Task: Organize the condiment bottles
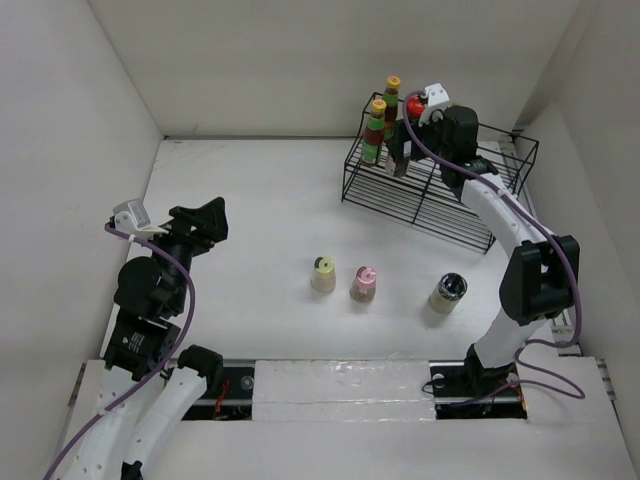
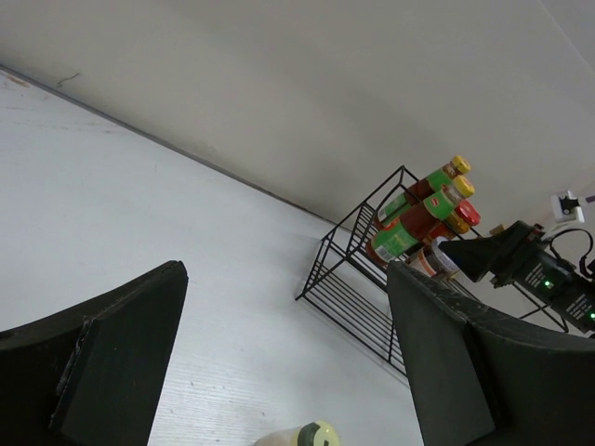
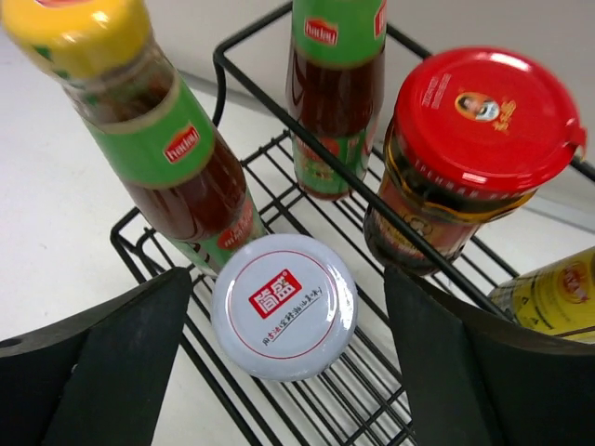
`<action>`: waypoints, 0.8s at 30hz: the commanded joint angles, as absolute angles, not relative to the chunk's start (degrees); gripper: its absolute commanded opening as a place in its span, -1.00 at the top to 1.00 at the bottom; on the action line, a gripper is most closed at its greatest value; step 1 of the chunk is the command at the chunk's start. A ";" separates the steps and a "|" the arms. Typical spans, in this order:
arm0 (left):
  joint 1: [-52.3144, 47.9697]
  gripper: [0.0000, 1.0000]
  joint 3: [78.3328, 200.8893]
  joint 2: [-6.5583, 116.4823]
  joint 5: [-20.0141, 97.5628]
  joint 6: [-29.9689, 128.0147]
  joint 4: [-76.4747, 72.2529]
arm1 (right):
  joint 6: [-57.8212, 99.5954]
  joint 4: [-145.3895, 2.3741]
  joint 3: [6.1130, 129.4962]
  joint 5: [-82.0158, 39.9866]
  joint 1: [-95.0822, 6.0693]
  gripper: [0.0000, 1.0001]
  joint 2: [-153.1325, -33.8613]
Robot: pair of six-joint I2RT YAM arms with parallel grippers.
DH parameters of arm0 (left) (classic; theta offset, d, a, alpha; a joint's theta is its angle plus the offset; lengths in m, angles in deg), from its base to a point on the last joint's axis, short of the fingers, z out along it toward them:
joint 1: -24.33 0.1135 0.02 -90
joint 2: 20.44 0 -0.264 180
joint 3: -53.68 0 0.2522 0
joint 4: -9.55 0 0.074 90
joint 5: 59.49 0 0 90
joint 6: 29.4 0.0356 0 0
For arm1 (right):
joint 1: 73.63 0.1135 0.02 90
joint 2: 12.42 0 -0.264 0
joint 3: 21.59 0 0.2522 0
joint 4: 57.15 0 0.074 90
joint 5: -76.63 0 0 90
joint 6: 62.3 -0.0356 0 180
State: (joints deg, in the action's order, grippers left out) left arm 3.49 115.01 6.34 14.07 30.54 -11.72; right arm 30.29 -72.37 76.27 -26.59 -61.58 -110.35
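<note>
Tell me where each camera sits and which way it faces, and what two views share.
Top: fixed above and behind the bases, looking down on the table; both arms show, right arm stretched to the rack.
Left wrist: on the left arm, facing across the table toward the rack; left fingers frame the view.
Right wrist: above the rack, looking down at a silver-lidded jar; right fingers flank it.
Shared: both wrist views show the red-lidded jar.
</note>
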 commanded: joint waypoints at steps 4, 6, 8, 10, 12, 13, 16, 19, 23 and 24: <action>3.76 -0.67 115.43 6.36 15.04 31.16 -9.05 | 30.26 -68.36 75.94 -23.93 -60.28 -0.89 -101.65; 3.76 -0.67 115.43 6.36 15.04 31.16 -9.05 | 29.55 -68.36 73.05 -20.17 -59.75 -0.91 -98.13; 3.76 -0.67 115.43 6.36 15.57 31.16 -9.05 | 27.54 -68.36 66.73 -15.77 -58.26 -0.91 -91.98; 3.76 -0.67 115.43 6.36 16.71 31.16 -9.05 | 25.86 -68.36 58.24 -7.25 -56.24 -0.88 -87.32; 3.76 -0.67 115.43 5.84 18.03 30.64 -9.05 | 22.88 -70.55 52.23 1.60 -54.92 -0.86 -79.50; 3.76 -0.67 115.43 5.23 18.03 30.63 -9.05 | 21.56 -72.91 49.85 4.18 -54.04 -0.83 -76.95; 3.76 -0.67 115.43 5.22 20.39 30.02 -8.52 | 16.73 -86.52 44.12 9.99 -52.81 -0.81 -68.16; 3.76 -0.70 115.96 5.22 21.20 29.40 -8.52 | 10.41 -102.08 41.22 10.97 -51.23 -0.81 -60.69; 3.76 -0.70 115.96 4.43 22.60 28.87 -8.52 | 3.54 -111.59 36.74 7.12 -50.17 -0.76 -51.11; 3.76 -0.70 115.96 3.04 22.60 28.87 -8.52 | 2.31 -113.08 35.51 7.11 -50.17 -0.76 -49.52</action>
